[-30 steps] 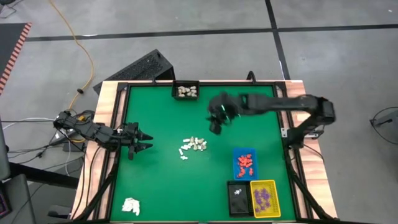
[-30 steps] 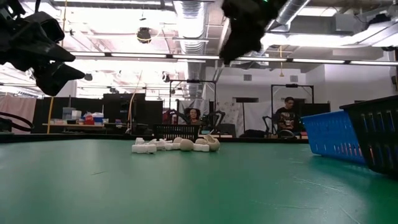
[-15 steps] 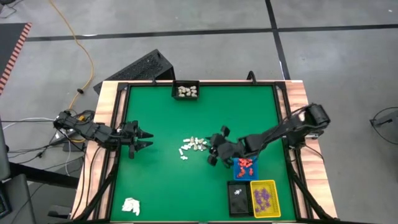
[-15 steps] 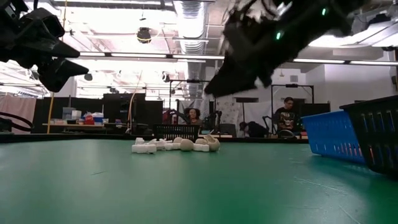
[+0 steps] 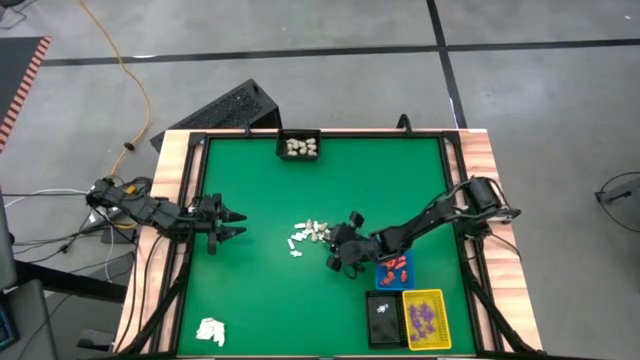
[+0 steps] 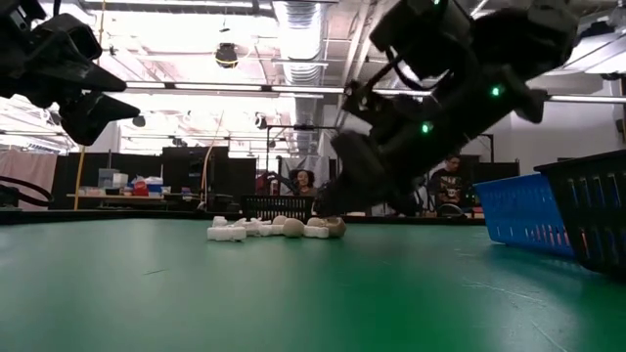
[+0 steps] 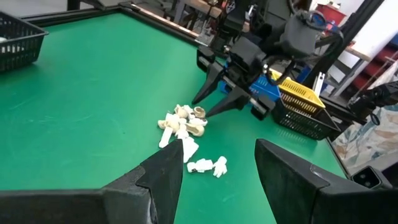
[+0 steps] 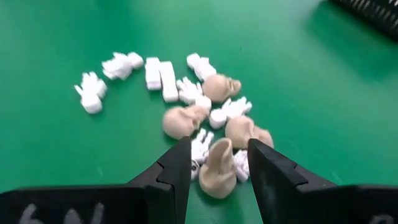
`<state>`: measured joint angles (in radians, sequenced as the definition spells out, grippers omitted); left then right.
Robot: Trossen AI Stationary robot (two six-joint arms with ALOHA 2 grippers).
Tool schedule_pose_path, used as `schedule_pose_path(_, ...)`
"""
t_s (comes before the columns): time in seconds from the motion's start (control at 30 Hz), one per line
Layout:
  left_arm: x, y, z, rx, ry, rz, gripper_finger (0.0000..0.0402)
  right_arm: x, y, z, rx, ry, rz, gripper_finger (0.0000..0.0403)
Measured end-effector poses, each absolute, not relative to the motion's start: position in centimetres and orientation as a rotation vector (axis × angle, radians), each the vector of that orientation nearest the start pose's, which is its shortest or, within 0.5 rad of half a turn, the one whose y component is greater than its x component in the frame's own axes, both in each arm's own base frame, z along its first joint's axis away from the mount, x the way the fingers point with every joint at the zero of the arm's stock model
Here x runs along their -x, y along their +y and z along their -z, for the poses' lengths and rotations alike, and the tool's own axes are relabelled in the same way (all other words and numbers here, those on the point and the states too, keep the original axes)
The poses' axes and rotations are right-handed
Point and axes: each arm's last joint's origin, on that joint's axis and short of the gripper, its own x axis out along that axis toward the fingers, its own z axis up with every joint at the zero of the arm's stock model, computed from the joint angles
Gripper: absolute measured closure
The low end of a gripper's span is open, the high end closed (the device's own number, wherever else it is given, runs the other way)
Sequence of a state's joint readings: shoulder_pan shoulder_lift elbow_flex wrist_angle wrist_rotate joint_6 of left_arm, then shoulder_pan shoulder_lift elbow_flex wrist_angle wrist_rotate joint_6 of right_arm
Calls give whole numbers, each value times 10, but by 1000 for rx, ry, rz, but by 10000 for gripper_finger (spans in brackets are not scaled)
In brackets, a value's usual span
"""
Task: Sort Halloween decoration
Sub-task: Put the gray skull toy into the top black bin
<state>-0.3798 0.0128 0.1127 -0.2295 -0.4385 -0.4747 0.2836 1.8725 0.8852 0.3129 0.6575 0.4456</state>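
Note:
The Halloween decoration shows as a pile of small white and cream pieces [image 5: 310, 235] lying mid-table, also in the right wrist view [image 8: 186, 106] and the left wrist view [image 7: 183, 124]. My right gripper [image 5: 333, 245] is low at the pile's right side and open. One finger stands on each side of a cream piece [image 8: 217, 167], apart from it. My left gripper [image 5: 232, 222] hangs open above the table's left part, well away from the pile.
A black tray [image 5: 299, 147] with cream pieces stands at the far edge. At the near right are a blue tray [image 5: 392, 262] with red pieces, a black tray [image 5: 382, 318] and a yellow tray [image 5: 424, 318] with purple pieces. A white wad [image 5: 210, 330] lies near left.
My right gripper has come down from high over the table's far middle toward the near edge. It has tipped downward and reached the right side of the pile. Its fingers have stayed open. The pile has not moved.

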Motion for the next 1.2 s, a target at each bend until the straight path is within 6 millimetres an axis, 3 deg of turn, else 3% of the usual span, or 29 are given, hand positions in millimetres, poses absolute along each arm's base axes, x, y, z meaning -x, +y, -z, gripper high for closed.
schedule_pose_path(0.27, -85, -20, -179, 420, 95, -116, 213, -345, 82, -117, -128, 531, 497, 264)
schedule_pose_path(0.8, -85, -20, -178, 417, 99, -124, 213, -346, 80, -117, -118, 526, 523, 389)
schedule_pose_path(1.2, -85, -20, -177, 415, 113, -127, 213, -342, 87, -127, -118, 511, 495, 398)
